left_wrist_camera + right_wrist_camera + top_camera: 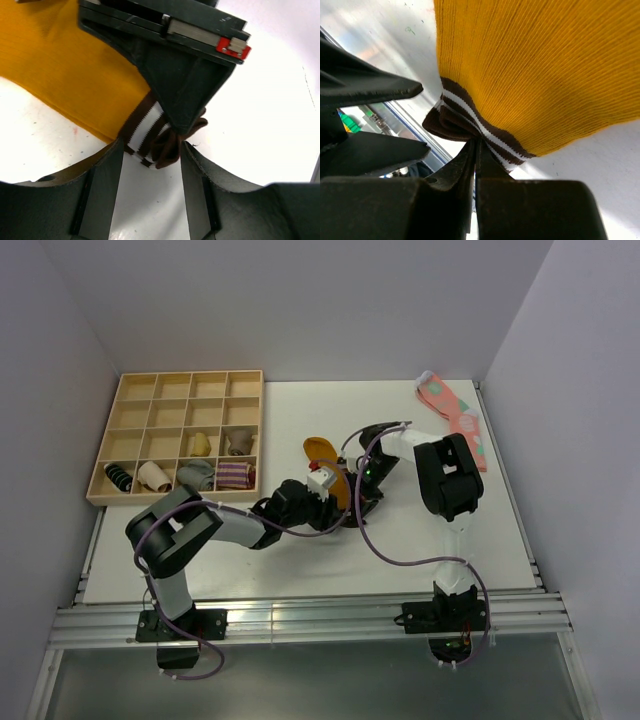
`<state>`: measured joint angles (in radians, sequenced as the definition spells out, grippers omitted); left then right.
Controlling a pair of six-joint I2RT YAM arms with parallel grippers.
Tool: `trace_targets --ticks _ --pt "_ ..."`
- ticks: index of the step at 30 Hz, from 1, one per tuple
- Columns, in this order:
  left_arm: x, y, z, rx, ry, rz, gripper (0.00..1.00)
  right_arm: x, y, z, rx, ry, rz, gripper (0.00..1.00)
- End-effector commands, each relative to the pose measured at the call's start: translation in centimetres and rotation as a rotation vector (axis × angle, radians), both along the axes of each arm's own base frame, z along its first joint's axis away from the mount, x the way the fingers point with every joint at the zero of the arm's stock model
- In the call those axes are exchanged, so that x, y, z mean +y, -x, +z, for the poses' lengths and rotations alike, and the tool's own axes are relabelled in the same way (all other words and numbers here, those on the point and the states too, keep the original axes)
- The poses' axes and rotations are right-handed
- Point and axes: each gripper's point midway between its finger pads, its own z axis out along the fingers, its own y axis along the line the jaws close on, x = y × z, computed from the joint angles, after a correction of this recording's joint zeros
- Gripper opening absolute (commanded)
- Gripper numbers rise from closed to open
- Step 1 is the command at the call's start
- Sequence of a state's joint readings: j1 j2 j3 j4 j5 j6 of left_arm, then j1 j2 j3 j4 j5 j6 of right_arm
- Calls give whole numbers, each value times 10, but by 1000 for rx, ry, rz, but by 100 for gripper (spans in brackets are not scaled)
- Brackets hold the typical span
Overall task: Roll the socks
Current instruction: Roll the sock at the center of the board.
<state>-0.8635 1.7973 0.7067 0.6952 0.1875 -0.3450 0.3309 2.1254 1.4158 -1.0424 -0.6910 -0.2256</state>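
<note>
I see my right claw [475,146] pinching the sock [320,448] by its cuff, left claw [152,146] spread around it, midway between side edges of the white table [480,530], pale walls [300,300]

— What colour was the sock [535,70]?
— Mustard-orange and ribbed. Its cuff [470,125] was dark brown with thin white stripes.
— And at two o'clock?
— A pink sock [455,418] with pale spots. The fingers [450,200] were black, the surface [300,550] white.

Top camera looks down; wrist cameras (close-up) share the sock [65,75].
</note>
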Motion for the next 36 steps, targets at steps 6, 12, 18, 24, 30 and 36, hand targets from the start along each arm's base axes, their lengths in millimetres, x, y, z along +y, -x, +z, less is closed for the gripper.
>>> trace_targets --ticks 6,12,18,24,30,36 --pt "-16 5 20 -45 52 -59 54 -3 -11 2 -21 15 7 0" --pt "-20 4 15 -40 38 -70 52 -3 -12 3 -23 16 8 0" --pt "-24 1 7 -30 24 -71 49 -2 -11 4 -22 13 12 0" --pt "-26 -1 -2 -13 2 -73 46 -3 -10 4 -21 11 13 0" --pt "-28 -1 -10 2 -13 -74 41 -3 -10 6 -22 10 16 0" --pt "-27 -2 -21 40 -31 -59 24 -3 -10 6 -28 8 13 0"
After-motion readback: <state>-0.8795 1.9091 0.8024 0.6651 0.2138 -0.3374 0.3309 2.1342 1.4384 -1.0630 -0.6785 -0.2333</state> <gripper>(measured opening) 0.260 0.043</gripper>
